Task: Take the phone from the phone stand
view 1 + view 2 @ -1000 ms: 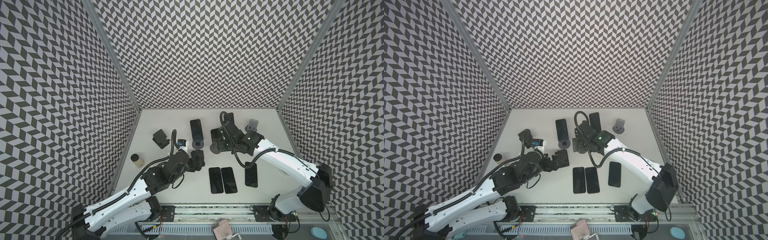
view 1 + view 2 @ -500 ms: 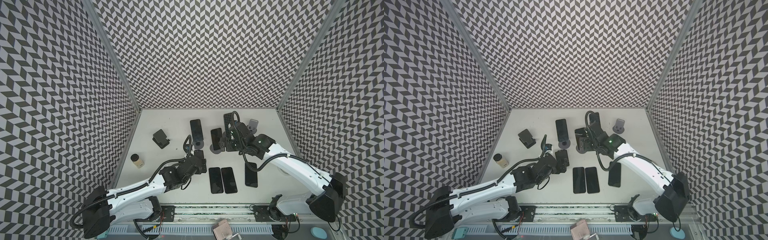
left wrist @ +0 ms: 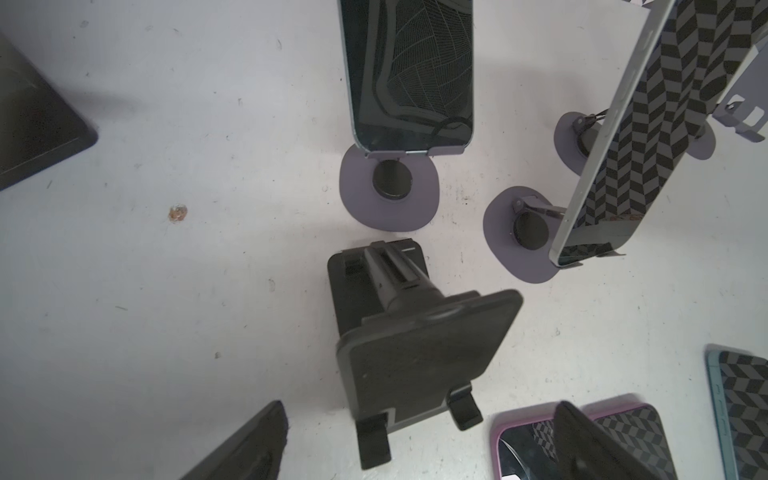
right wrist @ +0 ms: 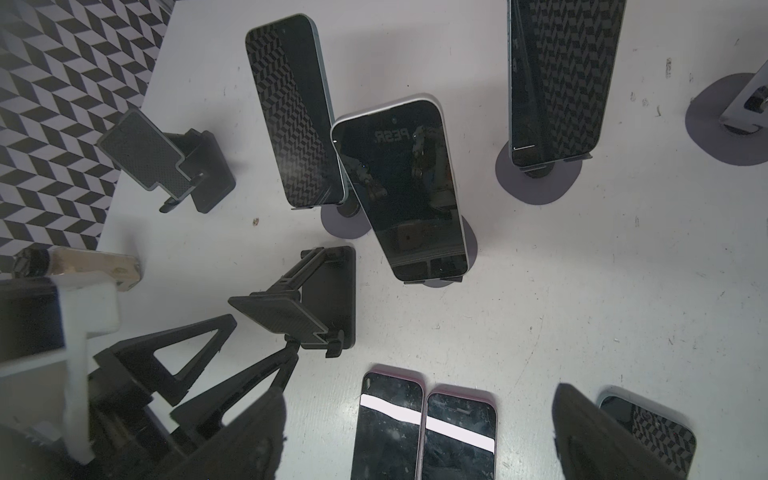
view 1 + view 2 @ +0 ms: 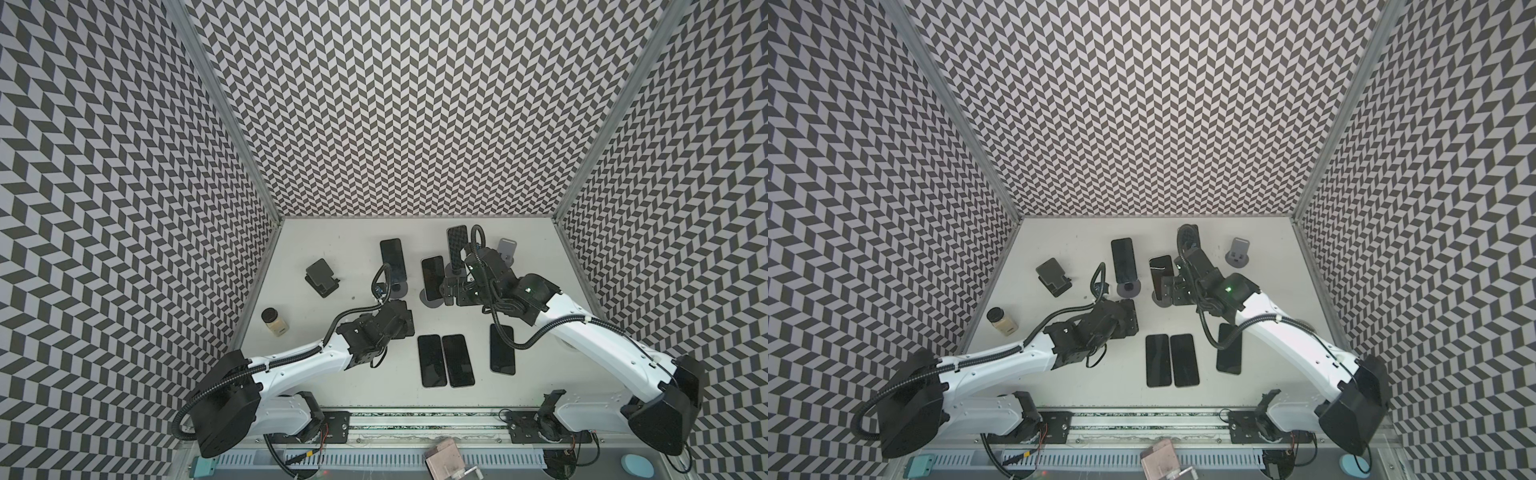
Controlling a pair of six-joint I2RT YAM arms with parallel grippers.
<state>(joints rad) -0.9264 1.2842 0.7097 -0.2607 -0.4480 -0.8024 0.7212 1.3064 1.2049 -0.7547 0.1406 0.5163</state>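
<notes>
Three dark phones lean on round grey phone stands: a left phone (image 5: 392,259), a silver-edged middle phone (image 5: 432,276) (image 4: 401,187) on its stand (image 5: 432,302), and a back phone (image 5: 457,245). My right gripper (image 5: 453,289) (image 4: 417,395) hovers open just right of the middle phone, holding nothing. My left gripper (image 5: 401,320) (image 3: 419,415) is open, its fingers either side of the front lip of an empty black stand (image 3: 419,357) (image 4: 316,299), which stands in front of the left phone.
Two pink-edged phones (image 5: 431,359) (image 5: 457,359) and another phone (image 5: 502,349) lie flat near the front. A second black stand (image 5: 322,276) sits back left, an empty grey stand (image 5: 507,249) back right, a small jar (image 5: 274,326) by the left wall.
My left gripper's jaws have widened and its arm has sunk lower toward the table at the black stand. My right gripper has shifted slightly right beside the middle phone.
</notes>
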